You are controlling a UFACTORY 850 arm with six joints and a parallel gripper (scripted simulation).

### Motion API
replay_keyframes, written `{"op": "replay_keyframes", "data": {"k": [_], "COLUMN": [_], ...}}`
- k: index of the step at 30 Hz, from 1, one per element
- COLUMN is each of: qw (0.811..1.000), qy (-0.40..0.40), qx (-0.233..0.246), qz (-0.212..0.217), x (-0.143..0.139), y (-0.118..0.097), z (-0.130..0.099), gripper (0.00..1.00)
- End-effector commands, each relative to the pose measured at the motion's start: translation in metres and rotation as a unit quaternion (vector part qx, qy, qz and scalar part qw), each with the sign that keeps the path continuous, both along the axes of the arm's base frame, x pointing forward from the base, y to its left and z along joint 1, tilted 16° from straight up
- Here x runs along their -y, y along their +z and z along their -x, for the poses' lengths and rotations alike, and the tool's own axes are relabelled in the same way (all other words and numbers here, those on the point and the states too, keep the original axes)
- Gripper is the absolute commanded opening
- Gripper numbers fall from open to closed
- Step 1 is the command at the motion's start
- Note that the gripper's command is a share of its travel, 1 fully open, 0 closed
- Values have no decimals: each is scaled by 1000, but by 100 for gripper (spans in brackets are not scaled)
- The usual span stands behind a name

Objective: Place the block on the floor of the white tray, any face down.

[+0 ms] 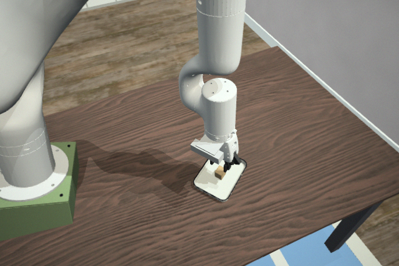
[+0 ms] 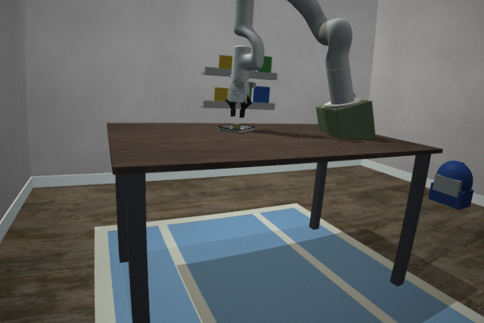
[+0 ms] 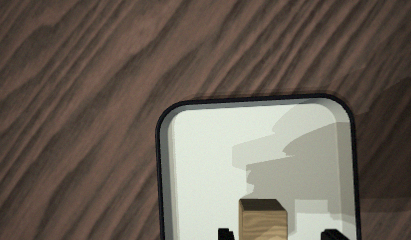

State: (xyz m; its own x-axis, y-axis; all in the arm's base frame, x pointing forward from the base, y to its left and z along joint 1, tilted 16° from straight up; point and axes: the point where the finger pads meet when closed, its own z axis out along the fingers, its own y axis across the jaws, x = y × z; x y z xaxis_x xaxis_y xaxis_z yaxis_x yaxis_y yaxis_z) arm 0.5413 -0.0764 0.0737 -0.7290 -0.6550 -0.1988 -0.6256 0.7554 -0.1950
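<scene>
A small wooden block rests on the floor of the white tray, near the middle. The tray has a dark rim and lies flat on the brown table. My gripper hangs straight above the block, pointing down. Its black fingers are open, with a gap on each side of the block in the wrist view. In the exterior view the fingertips are clear above the tray and do not touch the block.
The arm's green base stands at one end of the table. The table's edge runs well away from the tray on the wall side. Wall shelves with coloured boxes hang behind the gripper.
</scene>
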Motion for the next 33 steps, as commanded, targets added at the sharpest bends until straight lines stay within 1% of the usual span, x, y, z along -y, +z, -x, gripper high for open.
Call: {"op": "replay_keyframes", "data": {"k": [1, 31, 33], "qw": [1000, 1000, 1000], "qy": [1, 1, 1], "qx": [-3, -3, -2], "qz": [-3, -3, -3], "x": [0, 0, 4], "y": [1, 1, 1], "z": [-1, -1, 0], "gripper": [49, 49, 49]}}
